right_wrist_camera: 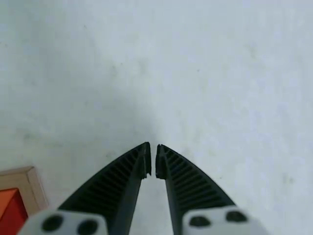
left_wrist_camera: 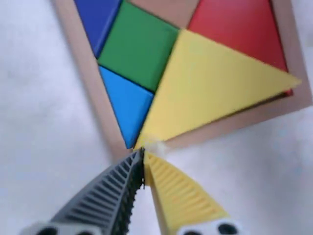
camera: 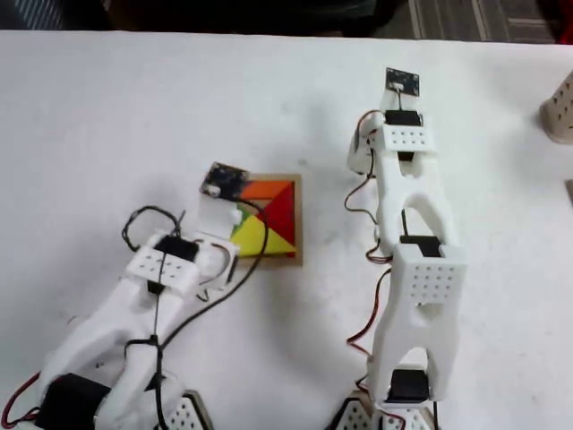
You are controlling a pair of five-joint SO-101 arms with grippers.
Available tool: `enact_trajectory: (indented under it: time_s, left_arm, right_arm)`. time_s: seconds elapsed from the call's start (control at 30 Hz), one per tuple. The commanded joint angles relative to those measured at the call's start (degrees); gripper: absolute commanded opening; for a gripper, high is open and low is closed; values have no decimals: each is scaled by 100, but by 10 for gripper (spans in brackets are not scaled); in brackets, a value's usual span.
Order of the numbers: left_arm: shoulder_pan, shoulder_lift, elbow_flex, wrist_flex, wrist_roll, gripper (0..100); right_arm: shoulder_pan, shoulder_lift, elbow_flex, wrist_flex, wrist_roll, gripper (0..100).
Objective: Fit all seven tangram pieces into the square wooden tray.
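Jaws of the left gripper are pressing together just outside a corner of the wooden tray, right at one point of the yellow triangle, whose far tip is overlapping the tray's rim. Inside the tray, a red triangle and a green square are lying flat. Well apart from the tray, the right gripper is hanging, its jaws all but closed.

Left pincer, right pincer (both closed)

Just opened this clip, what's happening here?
The left gripper, shut, has its tips at a corner of the yellow triangle, which lies in the wooden tray but seems not fully seated, its far corner riding over the rim. The right gripper hangs shut over bare table, holding nothing.
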Motion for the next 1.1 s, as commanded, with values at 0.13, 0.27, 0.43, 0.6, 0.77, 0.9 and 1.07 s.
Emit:
enact_trajectory:
  time_s: [0.13, 0.27, 0.43, 0.6, 0.77, 0.9, 1.07]
  left_arm:
    - [-514, -40, -273, -246, -18, 20]
    - [-497, -48, -273, -246, -18, 20]
    - [-295, -251, -369, -281, 105, 20]
    - [690, -822, -352, -475, 941, 20]
    - [1068, -884, 0, -2031, 1415, 20]
    - [1165, -760, 352, -3191, 1609, 20]
    - [1508, 400, 35, -3262, 1319, 20]
  right_arm:
    - [-66, -92, -202, 66, 88, 24]
    - [-66, -92, -202, 66, 88, 24]
    - [-66, -92, -220, 66, 88, 24]
    - [-66, -92, -220, 66, 88, 24]
    - [-66, -92, -211, 66, 88, 24]
    - [-66, -92, -211, 66, 88, 24]
    - [-66, -92, -229, 66, 88, 24]
